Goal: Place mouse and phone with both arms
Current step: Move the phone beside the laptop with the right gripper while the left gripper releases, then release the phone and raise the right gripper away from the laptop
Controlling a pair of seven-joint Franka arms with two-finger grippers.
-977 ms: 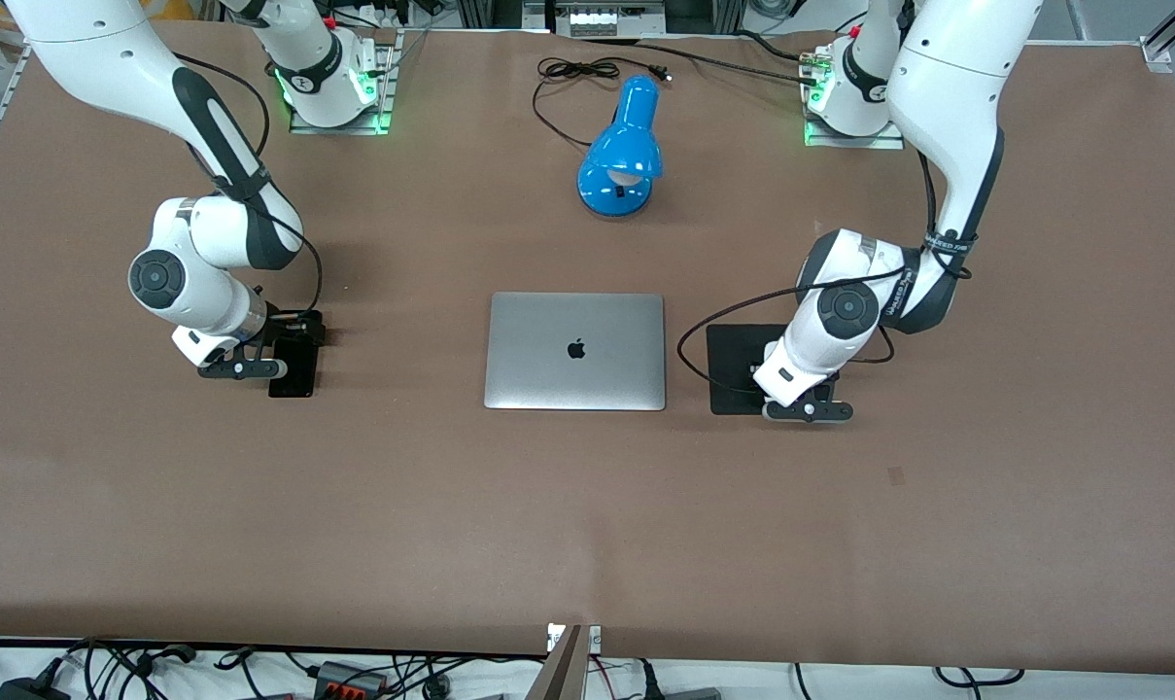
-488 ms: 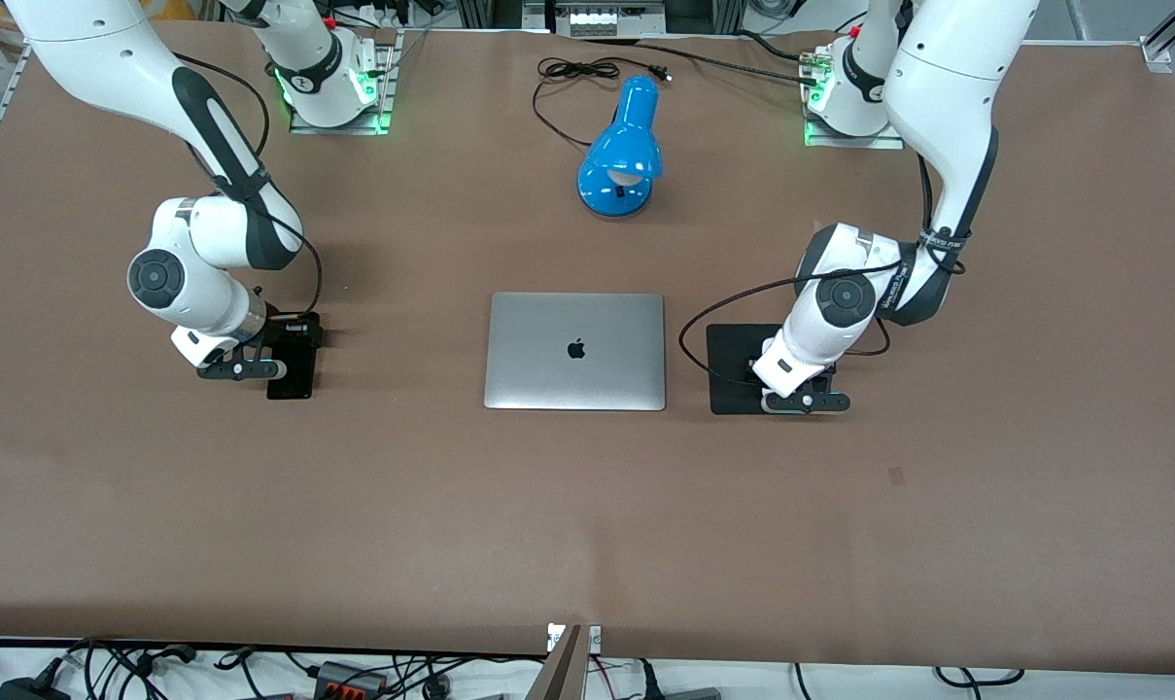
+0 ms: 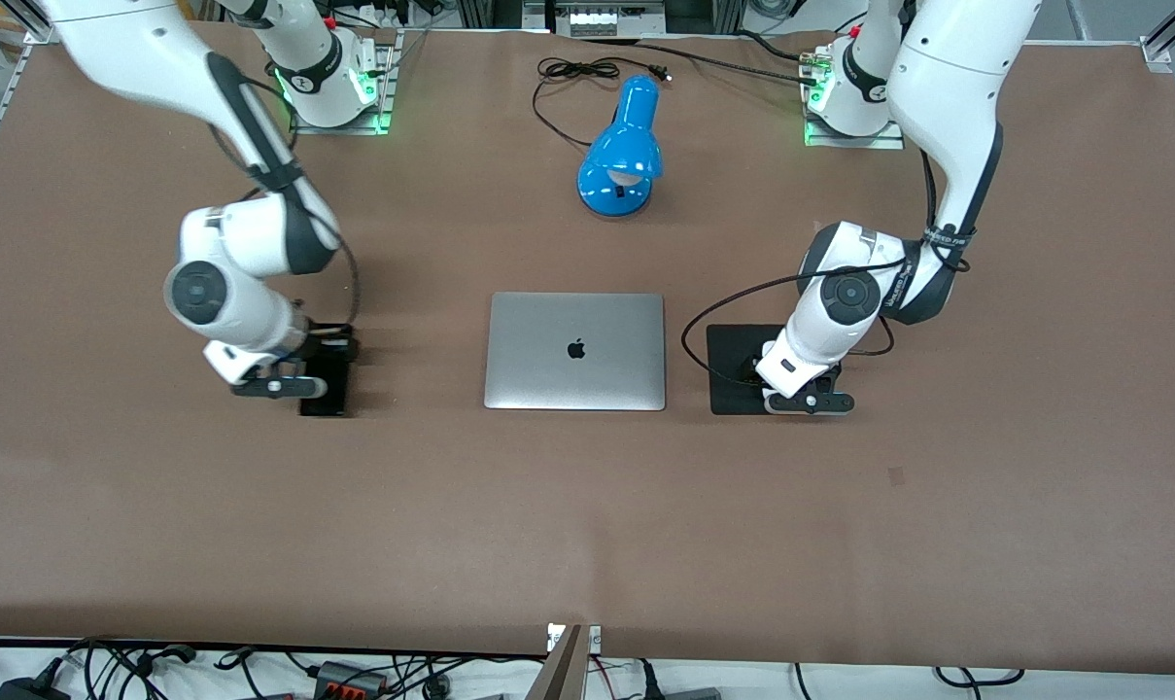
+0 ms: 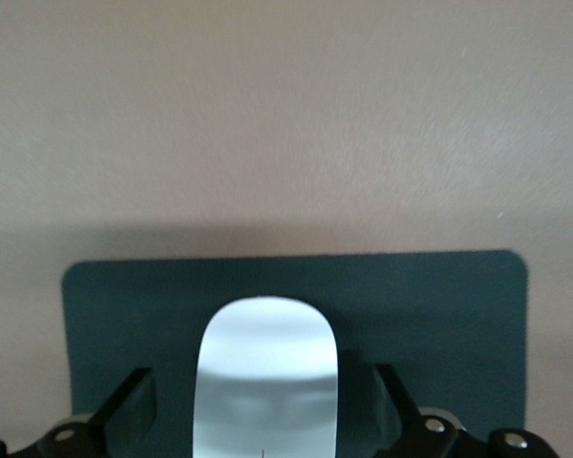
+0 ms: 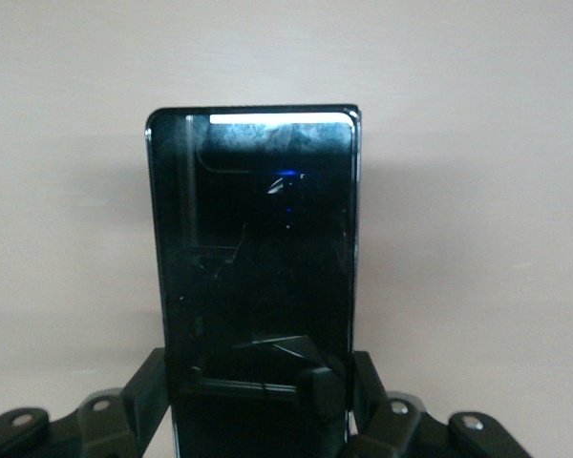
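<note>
My right gripper (image 3: 323, 362) is shut on the slim black phone (image 3: 332, 391), low over the brown table toward the right arm's end. In the right wrist view both fingers (image 5: 151, 386) press the phone's (image 5: 253, 239) long edges around my right gripper (image 5: 258, 377). My left gripper (image 3: 809, 381) is low over the black square pad (image 3: 733, 360). In the left wrist view the white mouse (image 4: 267, 367) lies on the pad (image 4: 439, 315) inside my open left gripper (image 4: 265, 405), with a gap on each side. The front view hides the mouse under the hand.
A closed silver laptop (image 3: 575, 350) lies mid-table between the phone and the pad. A blue desk lamp (image 3: 621, 156) with a black cable (image 3: 577, 73) lies farther from the camera, between the arm bases.
My right arm has carried the phone toward the laptop and slightly nearer the camera. My left arm has barely shifted over the pad.
</note>
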